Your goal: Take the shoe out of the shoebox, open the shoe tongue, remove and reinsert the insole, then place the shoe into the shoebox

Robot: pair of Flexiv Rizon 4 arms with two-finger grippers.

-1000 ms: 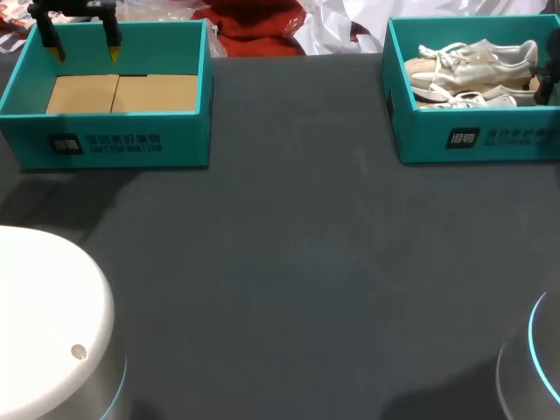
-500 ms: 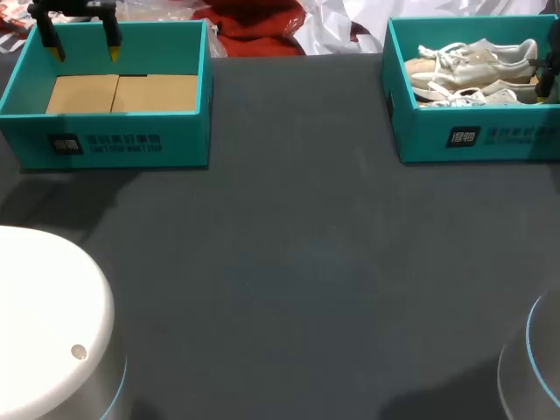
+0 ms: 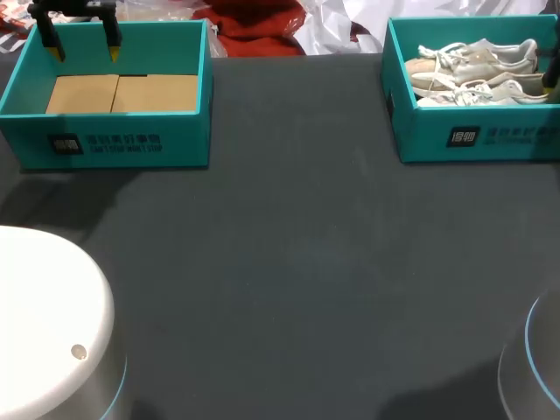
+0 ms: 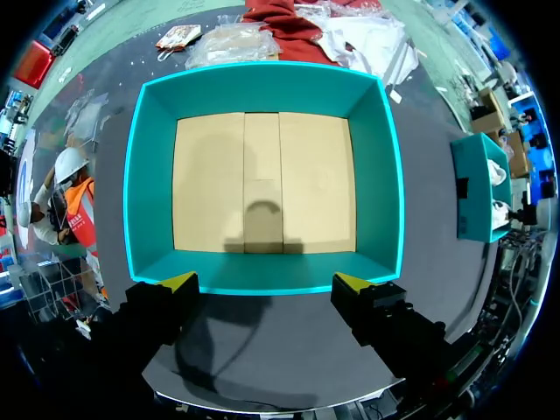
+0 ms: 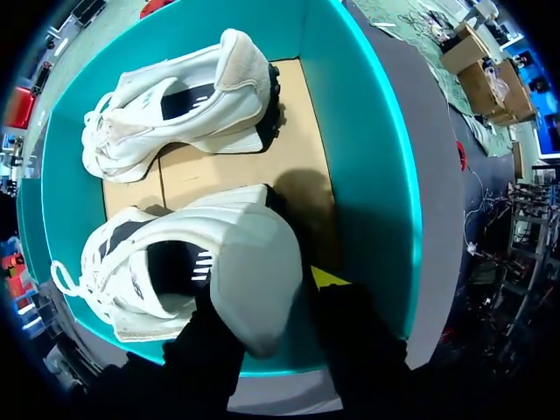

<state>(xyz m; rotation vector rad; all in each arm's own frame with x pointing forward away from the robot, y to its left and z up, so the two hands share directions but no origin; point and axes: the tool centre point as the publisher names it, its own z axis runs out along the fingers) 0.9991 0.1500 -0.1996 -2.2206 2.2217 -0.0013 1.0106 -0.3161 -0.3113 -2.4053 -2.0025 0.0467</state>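
Two white shoes lie in the teal shoebox (image 3: 477, 140) at the table's back right: a far shoe (image 3: 477, 57) and a near shoe (image 3: 481, 90). In the right wrist view my right gripper (image 5: 267, 284) is shut on the heel of the near shoe (image 5: 175, 262), which is raised a little off the cardboard floor. The far shoe (image 5: 175, 109) rests on its side ahead of it. My right gripper (image 3: 554, 79) barely shows at the head view's edge. My left gripper (image 3: 85, 51) hangs open high over the empty left shoebox (image 3: 131, 144).
The left box (image 4: 262, 271) holds only its cardboard floor. Red cloth (image 3: 254, 22) and white bags (image 3: 350, 22) are heaped at the table's back edge. The arms' white bases (image 3: 44, 324) stand at the front corners. Dark tabletop (image 3: 297, 245) spreads between the boxes.
The near shoe has risen and shifted right in the right box as my right gripper's fingers narrowed on its heel. The left arm has kept still.
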